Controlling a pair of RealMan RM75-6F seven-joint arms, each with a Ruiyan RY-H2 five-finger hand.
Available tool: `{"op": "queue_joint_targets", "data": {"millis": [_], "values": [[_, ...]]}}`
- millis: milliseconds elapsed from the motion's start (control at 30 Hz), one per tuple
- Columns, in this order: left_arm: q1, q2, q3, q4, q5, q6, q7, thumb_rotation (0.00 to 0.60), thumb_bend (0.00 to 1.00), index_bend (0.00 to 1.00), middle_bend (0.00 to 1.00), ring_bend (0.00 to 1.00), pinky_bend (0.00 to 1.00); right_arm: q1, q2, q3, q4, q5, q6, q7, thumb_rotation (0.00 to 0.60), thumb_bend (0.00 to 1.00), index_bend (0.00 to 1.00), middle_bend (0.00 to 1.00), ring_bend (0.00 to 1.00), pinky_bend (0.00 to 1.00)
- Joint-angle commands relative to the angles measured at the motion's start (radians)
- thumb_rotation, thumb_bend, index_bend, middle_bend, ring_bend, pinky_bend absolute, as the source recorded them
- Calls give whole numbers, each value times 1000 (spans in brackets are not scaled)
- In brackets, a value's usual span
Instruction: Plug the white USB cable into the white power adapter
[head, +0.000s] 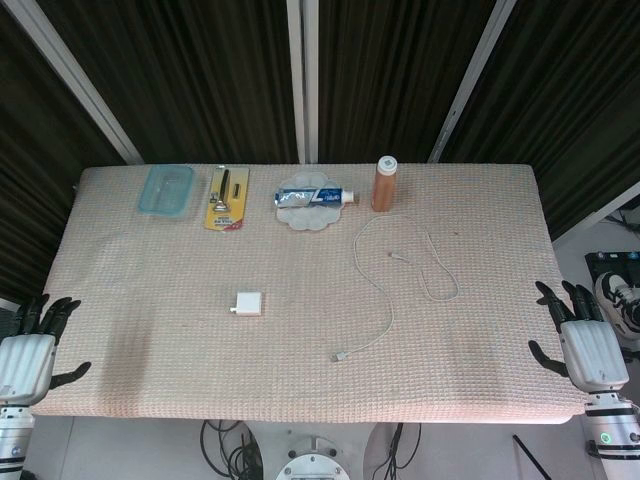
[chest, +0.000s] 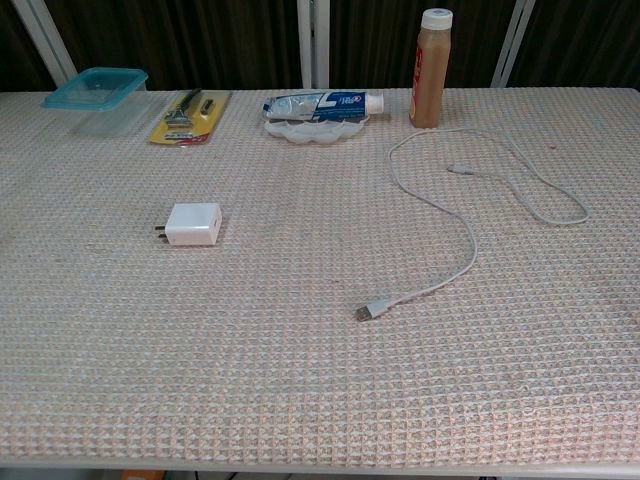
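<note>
Both hands empty, fingers spread: left hand lower left, right hand lower right. Adapter left of centre, prongs probably facing left. Cable right, USB plug centre. Risk: adapter slides if pushed unbraced.

We see the worktop covered in a pale, matt, waffle-textured cloth, rough to the eye. The power adapter looks like smooth white plastic with small metal prongs. The USB cable has a smooth white sheath and a shiny metal plug. The container is translucent teal plastic, the bottle glossy with a white cap. The left hand and right hand show pale, smooth shells and dark fingers.
</note>
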Motion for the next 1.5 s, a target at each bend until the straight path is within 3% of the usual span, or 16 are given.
{"op": "queue_joint_targets", "data": {"millis": [33,400,600,767,1000,1267,1500], "values": [[2,1,2,0,-2,-2,0,600,37,147,123,0,0,1,-1,-1,2,-3,0,0,600,207,79,275,25,50],[15,-2,7,1,-2,4,-8,600,37,147,123,0,0,52,2,-10,-24,-86,-43,10,600,207,79,280,26,50],[12,3,4,-7,10,9,-3,600,37,147,123,0,0,170,17,-17,-96,-222,-164,-41,600,207,105,297,45,50],[11,3,2,-10,8,4,-4,600,37,147,124,0,0,290,-15,0,-147,-253,-327,-132,600,209,138,309,46,50],[6,1,3,-10,11,-7,-4,600,37,147,124,0,0,420,-159,39,-128,-180,-524,-292,600,218,175,323,52,54],[0,-6,-2,10,-1,-23,-24,600,37,149,123,0,0,451,-346,53,-56,-38,-560,-477,600,250,314,358,71,74],[-8,-13,-6,27,-4,-35,-41,600,37,161,123,0,0,460,-457,50,-12,68,-548,-591,600,256,357,380,88,74]]}}
